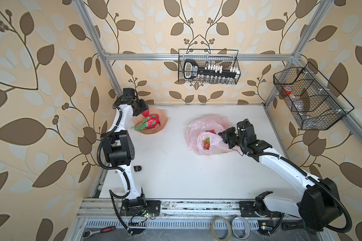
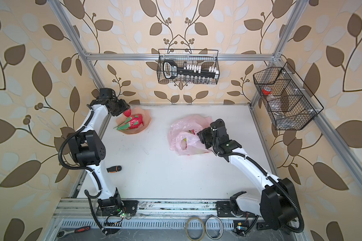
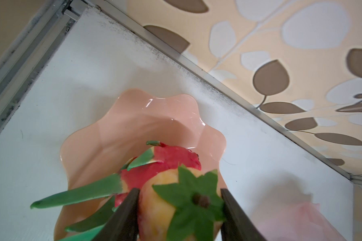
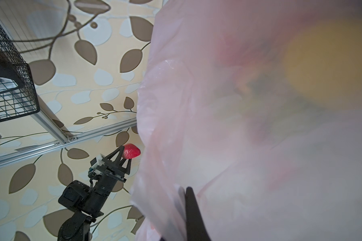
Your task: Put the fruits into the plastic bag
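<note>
Between the left jaws sits a strawberry point(image 3: 165, 208), gripped around its body just under the green cap. It hangs over the eleven o'clock edge of the pink dish point(image 1: 163, 120), where the dragon fruit point(image 1: 153, 123) lies. My right jaws are pinched shut on the edge of the plastic bag point(image 1: 199, 128), reaching in from its three o'clock side. The bag sits just toward one o'clock of the middle of the desk point(image 1: 176, 177), with fruit showing through it.

My worry is the carry across: the strawberry tapers and could squirt out. The thin film could also slip from the right jaws, letting the mouth sag shut.

At twelve o'clock, the tool point(image 1: 196, 72) in the wire basket point(image 1: 236, 68) bears a label, too small for me to read.
</note>
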`<control>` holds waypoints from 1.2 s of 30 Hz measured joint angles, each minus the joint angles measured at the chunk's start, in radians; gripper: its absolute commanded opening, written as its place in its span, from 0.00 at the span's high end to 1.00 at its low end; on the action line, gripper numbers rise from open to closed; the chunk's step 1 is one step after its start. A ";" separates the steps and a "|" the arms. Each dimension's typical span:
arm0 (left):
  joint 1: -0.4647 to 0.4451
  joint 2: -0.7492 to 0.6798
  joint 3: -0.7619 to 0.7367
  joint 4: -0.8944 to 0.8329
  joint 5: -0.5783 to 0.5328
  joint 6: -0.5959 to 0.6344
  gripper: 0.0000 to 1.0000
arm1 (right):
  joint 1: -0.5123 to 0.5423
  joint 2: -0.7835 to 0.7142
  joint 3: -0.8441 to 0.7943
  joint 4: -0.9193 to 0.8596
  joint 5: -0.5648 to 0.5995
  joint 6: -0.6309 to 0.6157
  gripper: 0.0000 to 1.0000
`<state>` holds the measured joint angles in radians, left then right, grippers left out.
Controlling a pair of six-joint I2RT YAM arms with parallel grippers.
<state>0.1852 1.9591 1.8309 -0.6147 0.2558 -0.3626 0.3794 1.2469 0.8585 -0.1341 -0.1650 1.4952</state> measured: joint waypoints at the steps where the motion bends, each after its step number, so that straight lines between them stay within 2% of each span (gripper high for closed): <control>1: 0.000 -0.028 -0.024 0.002 0.010 0.000 0.48 | 0.000 0.000 0.000 0.000 0.000 0.000 1.00; 12: -0.001 -0.325 -0.299 0.030 0.140 -0.011 0.50 | 0.000 0.000 0.000 0.003 -0.001 0.000 1.00; 17: -0.030 -0.467 -0.445 0.036 0.174 -0.011 0.51 | 0.000 0.000 0.000 0.003 -0.005 -0.001 1.00; 25: -0.219 -0.645 -0.633 0.029 0.194 -0.014 0.51 | 0.000 0.000 0.000 0.003 -0.013 -0.004 1.00; 31: -0.356 -0.690 -0.753 0.072 0.200 -0.075 0.51 | 0.005 0.000 0.003 0.003 -0.016 -0.005 1.00; 36: -0.435 -0.695 -0.776 0.142 0.205 -0.129 0.51 | 0.018 0.000 0.013 0.003 -0.016 -0.005 1.00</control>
<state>-0.2493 1.2640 1.0546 -0.4725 0.4606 -0.4911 0.3973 1.2469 0.8715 -0.1307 -0.1806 1.4902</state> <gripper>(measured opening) 0.547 0.047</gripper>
